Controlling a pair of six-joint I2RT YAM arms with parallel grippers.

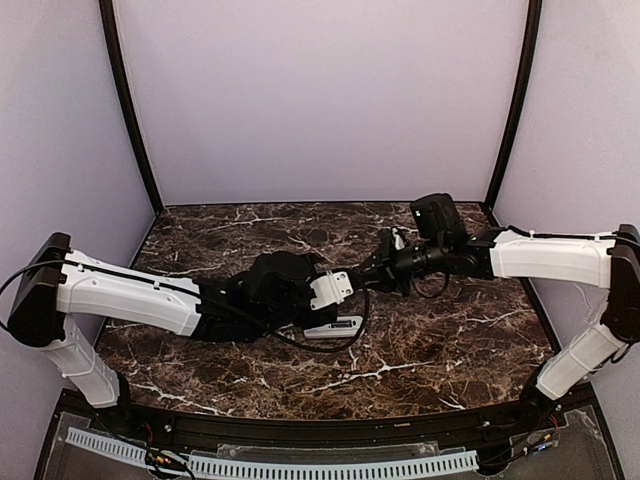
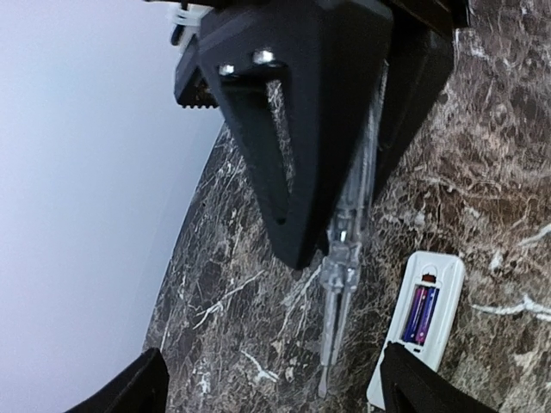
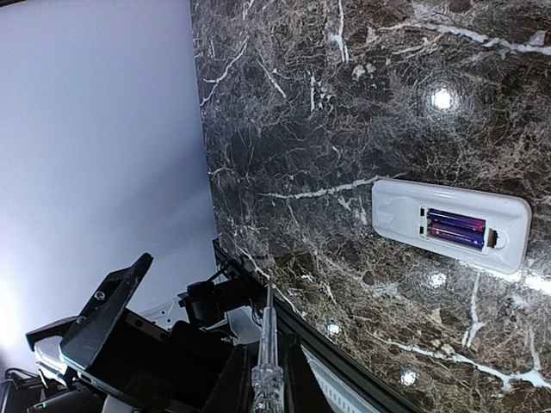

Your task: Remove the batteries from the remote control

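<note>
Remote control [image 3: 396,213], slim white rectangular plastic: lies flat on the dark brown, white-veined marble-pattern worktop [image 1: 250,225], back uppermost, battery recess uncovered.

Batteries [image 3: 456,228], two slim cylinders with purple-red casing: seated side by side in the recess.

Left tool [image 2: 280,374]: black fingers spread wide apart with the screwdriver's tip end between them, hovering above the worktop, one finger near the remote control's end.

Right tool [image 3: 264,366]: clamped on a slender clear-handled screwdriver [image 2: 340,275], shaft pointing sideways toward the open left tool, well above the worktop. Its tip does not touch the surface.
</note>
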